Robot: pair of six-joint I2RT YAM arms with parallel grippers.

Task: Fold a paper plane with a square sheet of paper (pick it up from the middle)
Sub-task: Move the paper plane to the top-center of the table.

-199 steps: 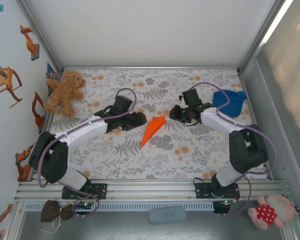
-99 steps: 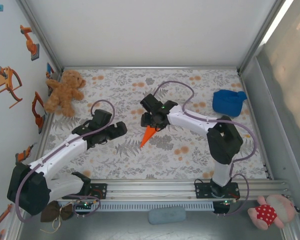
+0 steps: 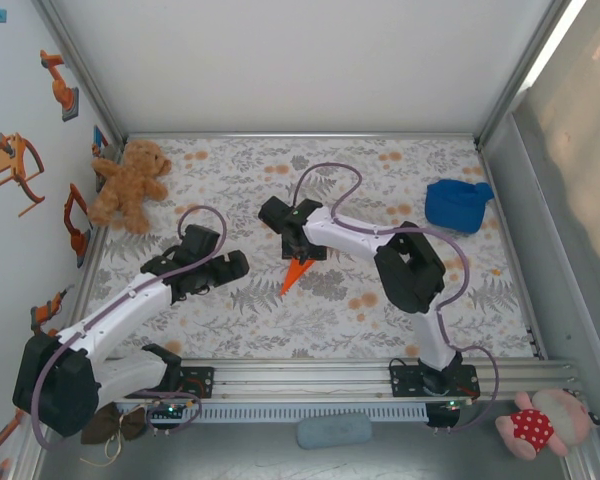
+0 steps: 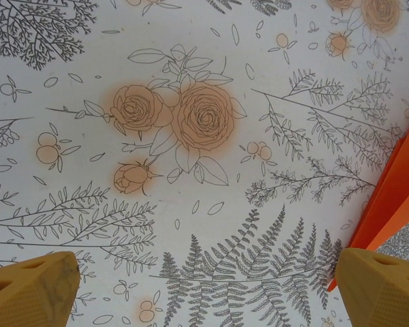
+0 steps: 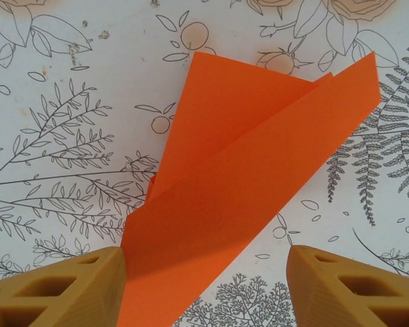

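Right tool straddles the paper plane, its jaws apart.

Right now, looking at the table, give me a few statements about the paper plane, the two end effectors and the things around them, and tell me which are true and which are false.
1. The paper plane lies between the open jaws of the right end effector. True.
2. The left end effector is shut on the paper plane. False: it is open over bare patterned table, with the plane's edge off to one side.
3. The teddy bear sits at the far left corner of the table. True.
4. The blue cloth lies on top of the paper plane. False: it lies at the far right, well apart from the plane.
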